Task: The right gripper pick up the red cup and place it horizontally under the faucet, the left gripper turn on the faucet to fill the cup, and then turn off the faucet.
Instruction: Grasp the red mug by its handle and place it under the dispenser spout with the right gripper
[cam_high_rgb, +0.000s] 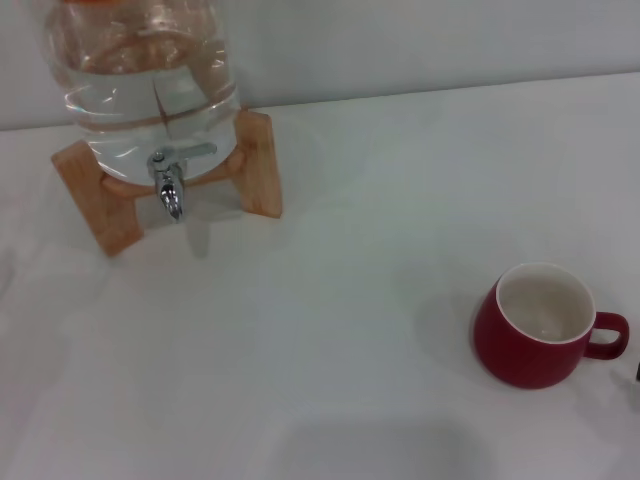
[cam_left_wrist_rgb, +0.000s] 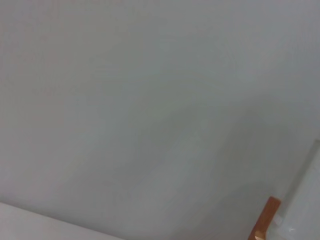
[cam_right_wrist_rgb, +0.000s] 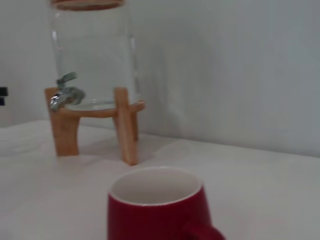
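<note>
The red cup (cam_high_rgb: 541, 325) stands upright on the white table at the right, white inside showing, its handle pointing right. It fills the near foreground of the right wrist view (cam_right_wrist_rgb: 156, 210). The chrome faucet (cam_high_rgb: 171, 180) sits at the front of the clear glass water jar (cam_high_rgb: 140, 80) at the far left, lever across and spout down. It also shows in the right wrist view (cam_right_wrist_rgb: 64, 92). No water runs from it. The tip of the right gripper just shows at the head view's right edge, beside the cup's handle.
The jar rests on a wooden stand (cam_high_rgb: 262, 165) with legs at both sides. A corner of the stand (cam_left_wrist_rgb: 266, 220) shows in the left wrist view above the bare table. A grey wall (cam_high_rgb: 450, 40) runs behind the table.
</note>
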